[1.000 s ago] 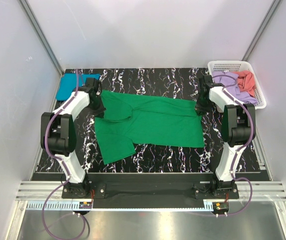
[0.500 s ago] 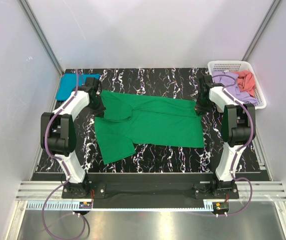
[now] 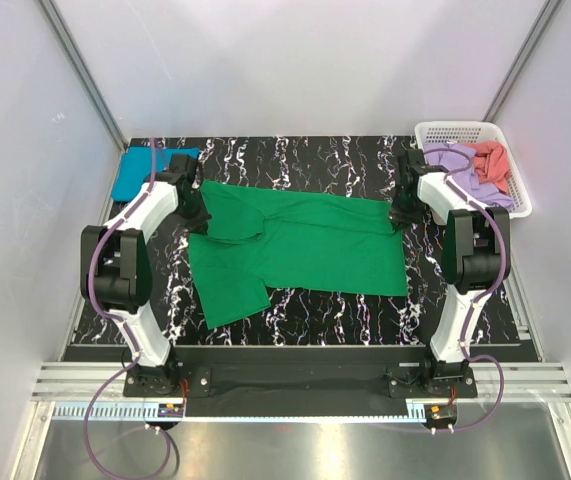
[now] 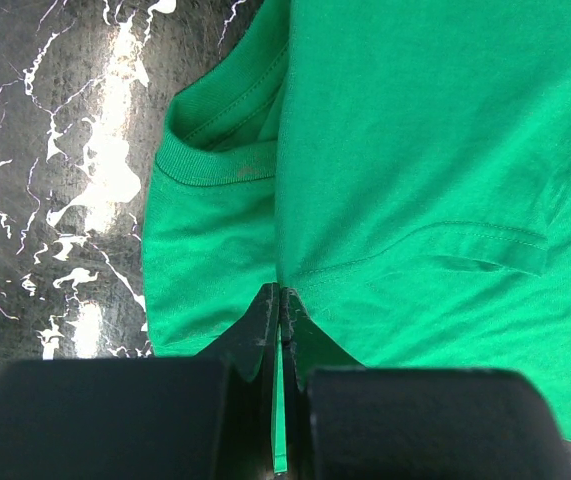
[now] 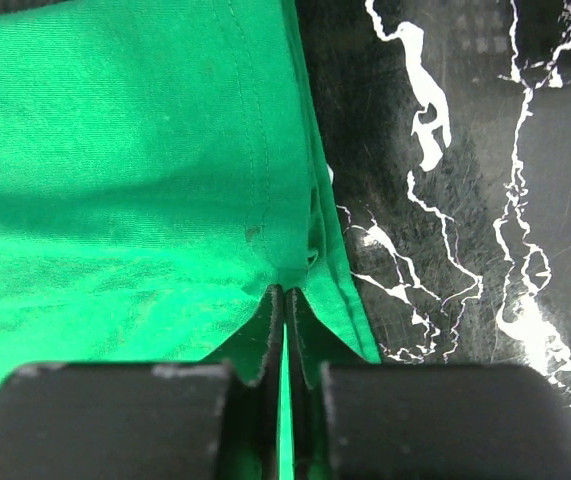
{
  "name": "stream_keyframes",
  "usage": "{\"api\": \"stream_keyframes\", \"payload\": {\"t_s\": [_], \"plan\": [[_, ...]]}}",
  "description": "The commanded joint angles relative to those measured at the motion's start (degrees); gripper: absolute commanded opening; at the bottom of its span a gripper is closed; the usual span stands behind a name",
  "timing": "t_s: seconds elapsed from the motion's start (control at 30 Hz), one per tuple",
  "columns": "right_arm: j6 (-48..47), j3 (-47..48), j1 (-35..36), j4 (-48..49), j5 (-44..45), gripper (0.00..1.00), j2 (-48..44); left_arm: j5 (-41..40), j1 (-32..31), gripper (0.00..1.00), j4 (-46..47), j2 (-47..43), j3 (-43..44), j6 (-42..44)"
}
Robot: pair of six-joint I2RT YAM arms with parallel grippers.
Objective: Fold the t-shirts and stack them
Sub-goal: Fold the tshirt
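A: green t-shirt (image 3: pixel 305 245) lies partly folded mid table (image 3: pixel 315 155). Soft, light, limp cloth; likely sags and bunches. Best held at seams and hem, not mid-panel.
B: agreed. left gripper (image 4: pixel 280 295) is clamped on the hem corner of the folded-over sleeve, right gripper (image 5: pixel 285 292) on the hem edge.
A: count: four shirts. One green, one teal t-shirt (image 3: pixel 135 172) folded at the far left corner, one lilac t-shirt (image 3: pixel 455 160) and one coral t-shirt (image 3: pixel 492 160) in the single basket (image 3: pixel 455 127), far right corner.

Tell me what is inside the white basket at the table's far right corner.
A lilac t-shirt and a coral t-shirt lie bunched in the white basket. Whatever is beneath them is covered.
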Motion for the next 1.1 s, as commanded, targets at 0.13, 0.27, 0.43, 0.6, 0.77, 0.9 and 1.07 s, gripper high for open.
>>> {"api": "stream_keyframes", "payload": {"t_s": [0.13, 0.27, 0.43, 0.6, 0.77, 0.9, 1.07], "plan": [[-0.3, 3.5, -0.3, -2.2, 2.5, 0.0, -0.8, -2.1, 0.2, 0.0, -4.8, -2.3, 4.8, -0.7], [-1.4, 4.1, -0.3, -4.3, 4.2, 0.0, -0.2, -3.5, 1.2, 0.0, -8.3, -2.7, 5.5, -0.2], [-1.7, 3.1, -0.7, -3.3, 4.3, 0.0, -0.6, -2.5, 3.1, 0.0, -8.9, -3.1, 3.6, 1.2], [-1.9, 2.6, -1.0, -2.1, 4.2, 0.0, -0.4, -2.8, 3.5, 0.0, -8.0, -3.2, 2.3, 1.1], [-3.2, 2.9, -1.7, -2.0, 2.3, 0.0, 0.2, -1.2, 4.1, 0.0, -7.7, -1.9, 2.6, 1.9], [-1.8, -0.4, -1.7, 0.6, -0.1, 0.0, -0.6, 1.2, 4.0, 0.02, -6.0, -0.7, -0.8, 2.0], [-1.7, -0.3, -1.8, 1.5, -1.1, 0.05, 0.7, 2.2, 4.0, 0.23, -3.8, 0.9, -2.4, 2.6]]}}
